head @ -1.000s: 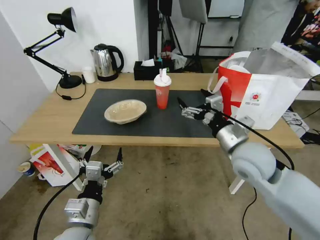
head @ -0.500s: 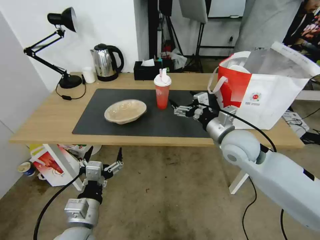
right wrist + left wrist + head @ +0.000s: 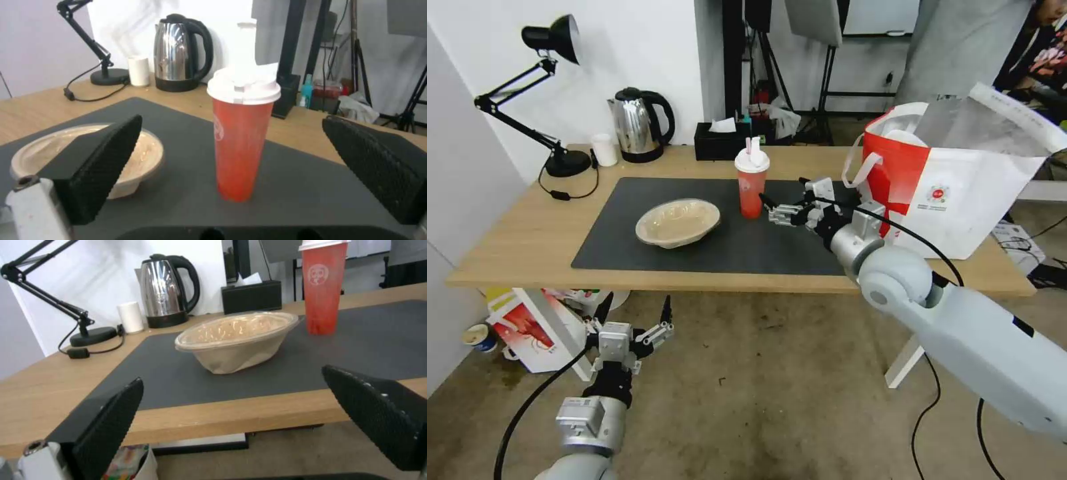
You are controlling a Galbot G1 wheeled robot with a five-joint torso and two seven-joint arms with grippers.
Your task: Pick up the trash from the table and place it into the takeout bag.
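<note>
1. Head view: our right gripper [image 3: 784, 200] hovers over the dark mat [image 3: 627, 247], fingers spread wide, just right of the red drink cup [image 3: 752, 183].
2. Left of the cup sits the beige dish [image 3: 678, 222]; the takeout bag [image 3: 960, 193] stands at the table's [image 3: 514, 247] right end.
3. Our left gripper [image 3: 634, 320] hangs wide open below the table's near edge.

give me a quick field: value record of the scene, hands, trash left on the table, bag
right hand: open, over the dark mat, beside the red cup, not touching it
left hand: open, low in front of the table edge, idle
red cup: upright on the mat, white lid on
beige dish: on the mat, to the robot's left of the cup
takeout bag: open, standing at the table's right end
white bowl: something white shows inside the bag, identity unclear
</note>
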